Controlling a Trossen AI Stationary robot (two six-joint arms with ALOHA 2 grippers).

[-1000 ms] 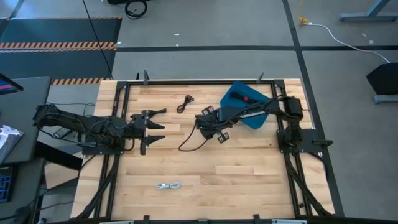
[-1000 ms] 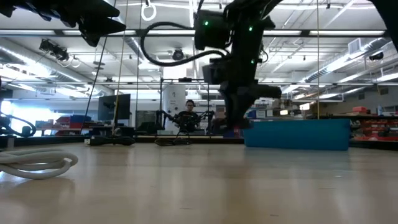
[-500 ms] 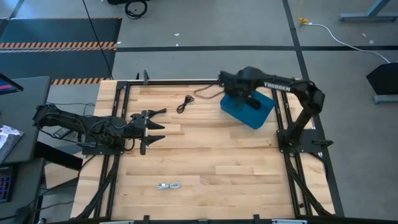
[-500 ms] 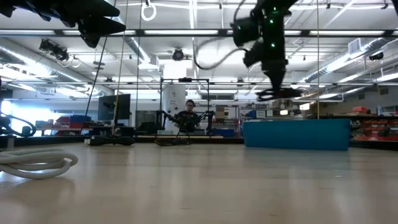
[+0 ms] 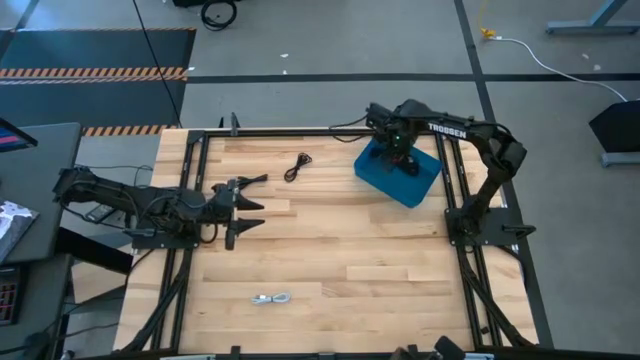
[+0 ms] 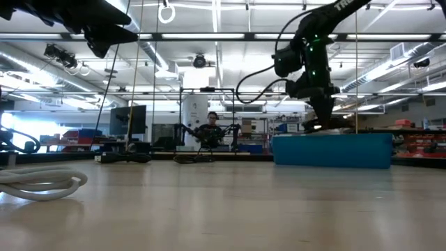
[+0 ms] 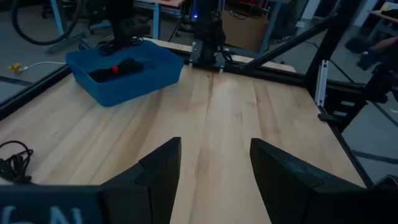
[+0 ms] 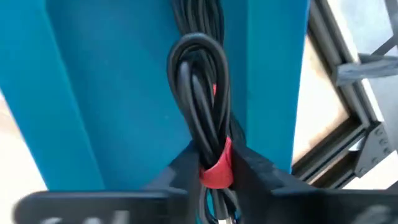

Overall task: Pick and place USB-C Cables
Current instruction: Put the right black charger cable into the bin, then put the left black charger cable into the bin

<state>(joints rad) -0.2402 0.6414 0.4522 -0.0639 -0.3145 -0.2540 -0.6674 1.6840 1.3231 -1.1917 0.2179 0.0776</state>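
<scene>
The desk (image 5: 330, 250) was pale blond wood with a black metal frame. A bright blue bin (image 5: 425, 180) sat on it. In the dark right pincer (image 8: 214, 165) was a black cable with a red band (image 8: 216, 169). A black coiled cable (image 5: 297, 166) and a white-grey cable (image 5: 272, 298) lay on the wood. Orange-and-black hazard stripes (image 5: 90, 73) marked the grey floor (image 5: 330, 60).

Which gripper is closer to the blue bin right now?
Right. The right gripper is over the blue bin, holding a cable; the left gripper waits across the table.
</scene>
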